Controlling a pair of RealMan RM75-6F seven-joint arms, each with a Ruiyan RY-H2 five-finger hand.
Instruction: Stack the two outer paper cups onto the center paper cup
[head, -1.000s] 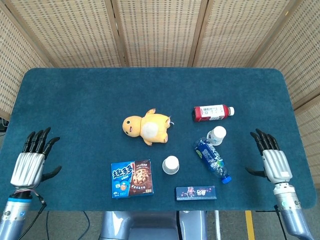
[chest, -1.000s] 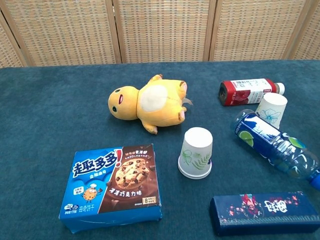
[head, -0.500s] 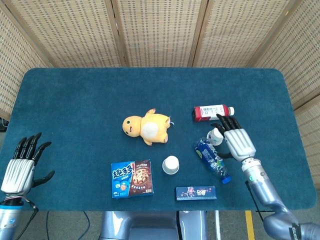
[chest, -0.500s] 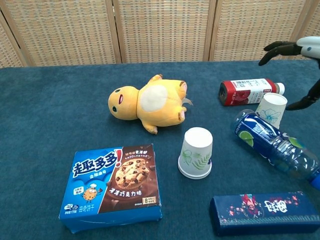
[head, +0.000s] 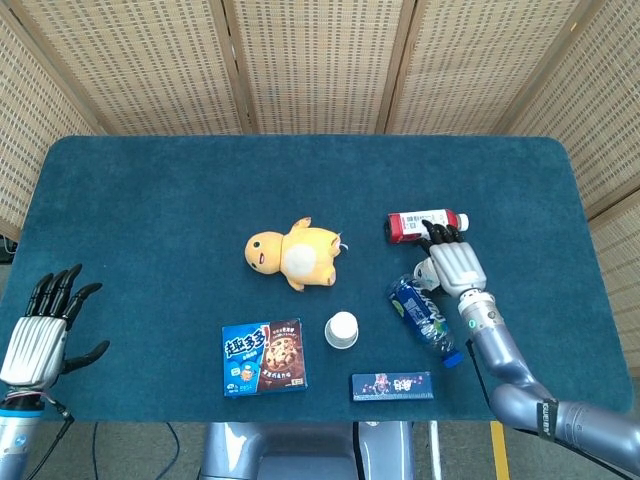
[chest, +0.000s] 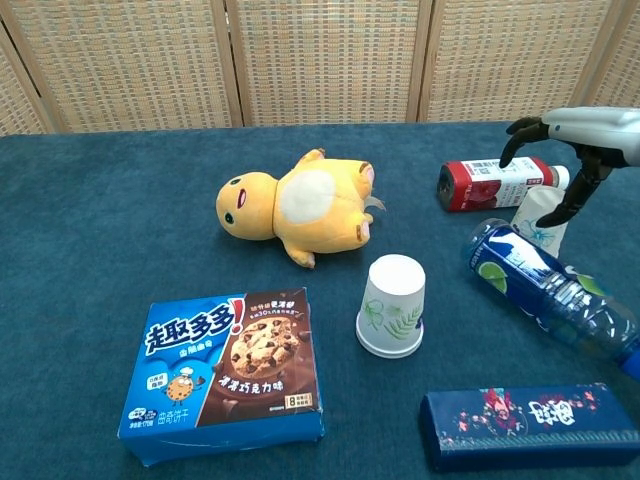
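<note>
A white paper cup (head: 341, 329) with a green leaf print stands upside down (chest: 392, 305) near the table's front middle. A second paper cup (chest: 535, 218) stands upside down between the red and blue bottles; in the head view only its edge (head: 424, 272) shows beside my right hand. My right hand (head: 452, 261) hovers over that cup with its fingers (chest: 523, 130) spread and curved down around it, and the thumb hangs by the cup's right side. It is not closed on the cup. My left hand (head: 45, 325) is open at the table's front left edge.
A yellow plush toy (head: 292, 251) lies mid-table. A red bottle (chest: 490, 183) lies behind the right cup, and a blue bottle (chest: 545, 285) lies in front of it. A cookie box (chest: 225, 375) and a dark blue box (chest: 530, 425) sit at the front.
My right hand has swung in from the table's right edge to a spot over the right cup, its fingers curling down. My left hand drew back toward the front left corner.
</note>
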